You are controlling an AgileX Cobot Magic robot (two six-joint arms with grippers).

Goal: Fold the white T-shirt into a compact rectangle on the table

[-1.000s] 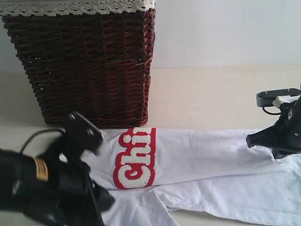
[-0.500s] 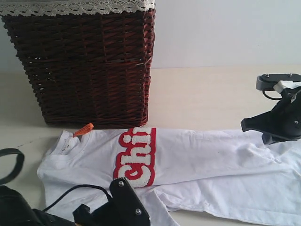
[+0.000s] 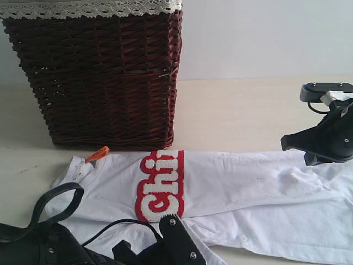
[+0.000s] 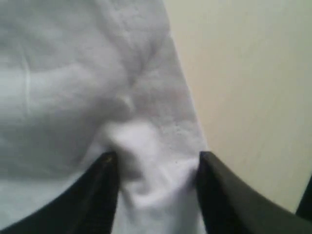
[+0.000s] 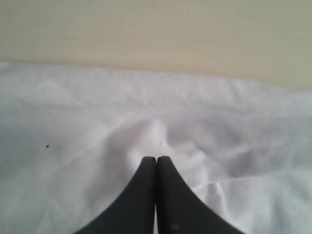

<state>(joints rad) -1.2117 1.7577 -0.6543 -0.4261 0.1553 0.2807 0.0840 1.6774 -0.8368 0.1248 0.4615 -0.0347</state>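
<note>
The white T-shirt [image 3: 231, 182] lies flat across the table [image 3: 237, 110], along the edge nearest the exterior camera. Its orange neck tag [image 3: 98, 154] is just in front of the dark wicker basket [image 3: 105, 77], which stands at the table's far left. The red-edged lettering [image 3: 160, 185] faces up. My left gripper [image 4: 153, 161] sits at the shirt's near hem, beside bare table, with its jaws partly apart. A puckered ridge of white cloth fills the gap between them, but I cannot tell whether they grip it. My right gripper [image 5: 156, 160] is closed tight at the shirt's right end, and the cloth lies wrinkled on the table below its empty tips.
</note>
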